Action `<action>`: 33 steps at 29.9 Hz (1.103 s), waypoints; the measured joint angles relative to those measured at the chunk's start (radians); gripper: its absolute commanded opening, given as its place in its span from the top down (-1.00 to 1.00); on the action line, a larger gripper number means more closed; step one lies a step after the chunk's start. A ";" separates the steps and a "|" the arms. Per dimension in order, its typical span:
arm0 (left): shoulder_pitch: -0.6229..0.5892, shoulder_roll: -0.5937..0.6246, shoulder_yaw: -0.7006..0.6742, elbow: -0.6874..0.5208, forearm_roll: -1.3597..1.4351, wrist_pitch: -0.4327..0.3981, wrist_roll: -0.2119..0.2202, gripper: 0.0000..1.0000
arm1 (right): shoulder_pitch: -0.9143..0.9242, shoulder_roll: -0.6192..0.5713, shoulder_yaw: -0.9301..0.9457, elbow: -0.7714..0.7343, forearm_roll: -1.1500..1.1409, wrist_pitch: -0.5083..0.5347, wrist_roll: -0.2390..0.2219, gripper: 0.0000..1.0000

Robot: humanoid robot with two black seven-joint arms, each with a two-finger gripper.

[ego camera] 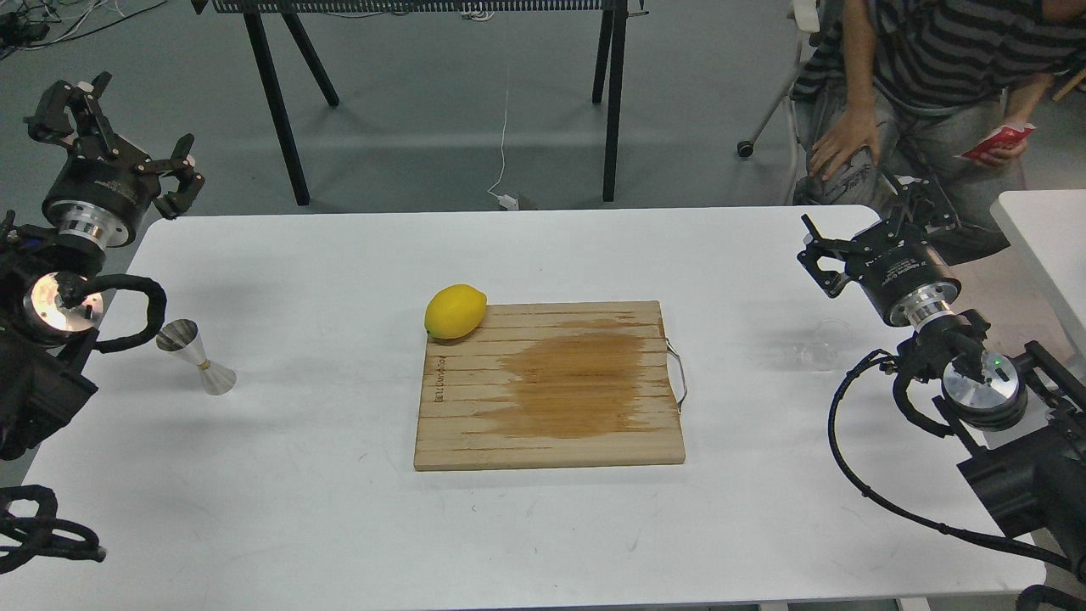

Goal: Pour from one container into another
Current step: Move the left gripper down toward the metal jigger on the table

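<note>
The left gripper (114,127) hangs off the table's far left corner with its fingers spread apart and nothing between them, and the steel jigger (196,357) stands on the white table (339,526) well below it, nearer the arm's base. The right gripper (857,225) hovers over the far right edge, fingers apart and empty, with the clear glass cup (821,344) just beneath it on the tabletop. Between the two arms lies a wooden cutting board (551,386) with a damp stain, a lemon (456,311) resting on its far left corner.

Jigger (196,357) left, glass cup (821,343) right, both pincers off table.
</note>
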 measured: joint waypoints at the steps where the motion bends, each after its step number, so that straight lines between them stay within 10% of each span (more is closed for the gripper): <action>1: -0.002 0.000 0.000 0.000 0.000 0.000 0.000 -1.00 | 0.001 0.005 -0.004 0.000 0.000 0.000 -0.002 -0.98; 20: -0.012 0.037 0.004 -0.016 0.002 0.000 -0.015 -1.00 | 0.040 0.027 -0.013 0.003 -0.003 -0.001 -0.001 -0.98; 33: 0.003 0.245 0.085 -0.233 0.137 0.000 -0.027 -1.00 | 0.029 0.026 -0.015 0.007 -0.002 0.000 -0.001 -0.98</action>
